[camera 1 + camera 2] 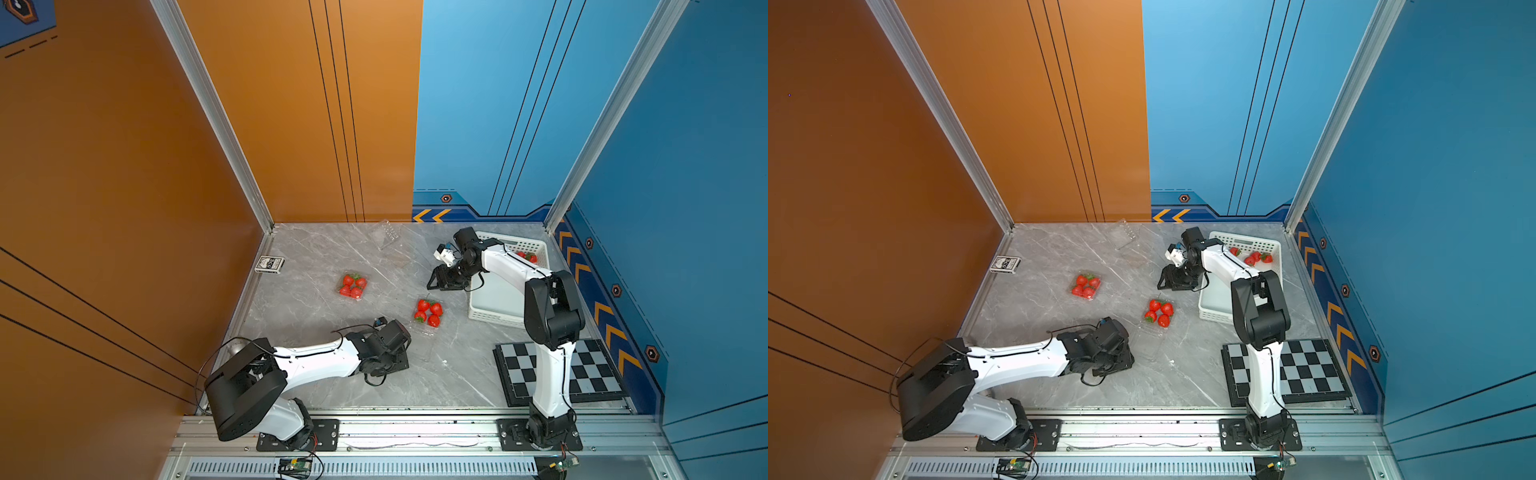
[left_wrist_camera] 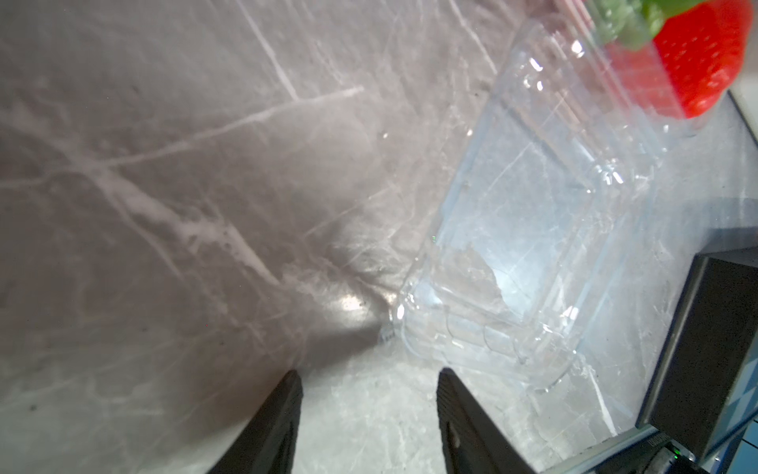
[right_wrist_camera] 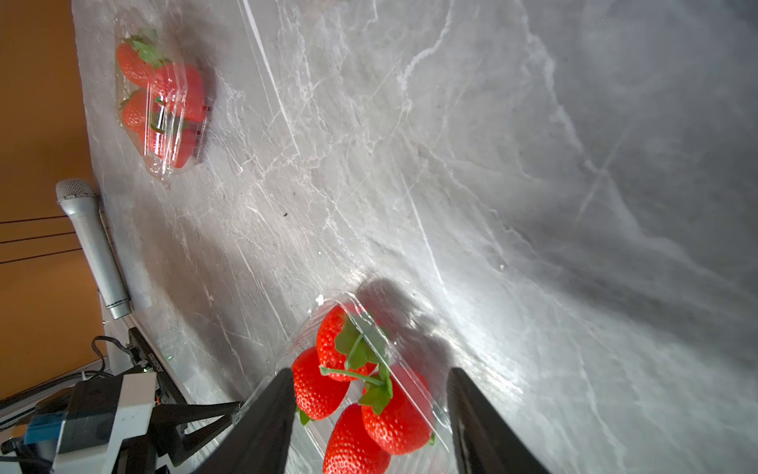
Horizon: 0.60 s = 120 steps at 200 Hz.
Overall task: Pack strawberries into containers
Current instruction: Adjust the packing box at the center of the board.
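**Fig. — Filled clamshell w/ lid laid flat; both pincers empty**

The open container (image 3: 303, 332) sits mid-tabletop (image 1: 316, 257). It holds four strawberries (image 3: 393, 414), and its lid (image 2: 533, 213) is hinged out flat toward the left arm.

Handling (est.): thin clear plastic, v. light, springy and slick. A squeeze on the walls would prob. buckle it, and a push w/o a brace would prob. make it skid. Best hold is likely the lid's free ribbed rim, pinched edge-on and swung over the hinge. The fruit is soft, so no pressing on it.

Left pincer (image 2: 369, 373): jaws moderately apart, nothing b/w them, low over the tabletop. The lid's near corner lies just ahead and off to one side, not yet inside the gap.

Right pincer (image 3: 371, 371): jaws likewise apart and empty, near the same container on the basket side. In the right wrist view the fruit shows through the gap, but both top views put this pincer clear of the box.

Elsewhere:
- The closed container (image 3: 160, 166), four berries, apparently shut, lies well apart toward the left arm's side.
- The empty container (image 1: 386, 235) stands at the rear.
- Loose strawberries (image 1: 1254, 257) lie in the white basket (image 1: 1214, 313).
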Each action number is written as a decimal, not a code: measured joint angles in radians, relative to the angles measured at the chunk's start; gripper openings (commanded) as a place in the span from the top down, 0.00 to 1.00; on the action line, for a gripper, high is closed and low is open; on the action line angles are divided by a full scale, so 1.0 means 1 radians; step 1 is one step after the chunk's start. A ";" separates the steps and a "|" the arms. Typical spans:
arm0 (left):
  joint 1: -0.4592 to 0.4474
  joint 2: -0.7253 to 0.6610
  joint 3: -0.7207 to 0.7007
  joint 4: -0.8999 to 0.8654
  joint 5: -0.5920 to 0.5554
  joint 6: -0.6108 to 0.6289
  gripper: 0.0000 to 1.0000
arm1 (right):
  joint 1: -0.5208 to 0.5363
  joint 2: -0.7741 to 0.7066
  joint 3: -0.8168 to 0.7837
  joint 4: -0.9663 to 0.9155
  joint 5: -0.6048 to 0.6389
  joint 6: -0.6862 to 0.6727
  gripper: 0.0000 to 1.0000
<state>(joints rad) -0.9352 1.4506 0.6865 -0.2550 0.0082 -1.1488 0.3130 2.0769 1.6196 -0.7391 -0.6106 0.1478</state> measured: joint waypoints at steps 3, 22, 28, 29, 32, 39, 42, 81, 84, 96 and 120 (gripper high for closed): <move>0.001 0.002 0.002 0.000 0.000 0.000 0.44 | -0.002 0.000 -0.001 0.002 0.000 0.000 0.38; 0.015 0.016 0.014 0.000 0.000 0.000 0.44 | -0.016 0.000 -0.017 0.016 -0.011 0.007 0.39; 0.019 0.019 0.017 0.000 0.000 0.000 0.44 | -0.019 0.000 -0.023 0.018 -0.015 0.007 0.39; 0.020 0.019 0.017 0.000 0.000 0.000 0.44 | -0.020 0.000 -0.024 0.018 -0.015 0.007 0.39; 0.023 0.020 0.019 -0.001 0.000 0.000 0.44 | -0.021 0.000 -0.026 0.019 -0.015 0.007 0.39; 0.027 0.022 0.023 -0.007 0.000 0.000 0.44 | -0.025 0.000 -0.033 0.018 -0.018 0.007 0.39; 0.030 0.023 0.024 -0.008 -0.001 0.000 0.44 | -0.026 0.000 -0.035 0.018 -0.018 0.007 0.38; 0.071 0.023 0.028 -0.027 -0.001 0.012 0.43 | -0.032 0.000 -0.056 0.019 -0.018 0.007 0.38; 0.076 0.023 0.028 -0.027 -0.001 0.016 0.43 | -0.032 0.000 -0.057 0.019 -0.018 0.007 0.38; 0.097 0.023 0.029 -0.028 -0.002 0.024 0.43 | -0.032 0.000 -0.060 0.019 -0.018 0.007 0.38; 0.132 0.035 0.042 -0.033 -0.006 0.045 0.44 | -0.031 0.000 -0.063 0.019 -0.018 0.007 0.38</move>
<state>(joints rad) -0.8036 1.4860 0.7280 -0.2882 0.0025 -1.1038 0.2821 2.0769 1.5562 -0.7200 -0.6285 0.1547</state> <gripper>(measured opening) 0.566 0.616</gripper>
